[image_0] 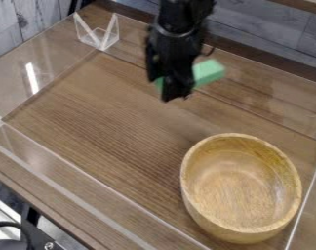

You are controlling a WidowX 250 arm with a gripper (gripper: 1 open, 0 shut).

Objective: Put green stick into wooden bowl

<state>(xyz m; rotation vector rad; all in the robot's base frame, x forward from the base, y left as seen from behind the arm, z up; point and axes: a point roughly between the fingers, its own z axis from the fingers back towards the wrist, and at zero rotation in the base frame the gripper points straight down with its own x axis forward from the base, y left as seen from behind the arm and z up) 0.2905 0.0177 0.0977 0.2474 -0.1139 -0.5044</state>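
Observation:
A small bright green stick (207,71) hangs in the air above the table, clamped at its left end by my black gripper (184,78), which is shut on it. The gripper points steeply downward and the stick juts out to the right of the fingers, tilted. The wooden bowl (243,186), round, light tan and with nothing in it, sits at the front right of the table, well below and to the right of the gripper.
A wood-grain table (96,127) is fenced by clear plastic walls on the left and front. A small clear triangular stand (96,31) is at the back left. A grey plank wall runs behind.

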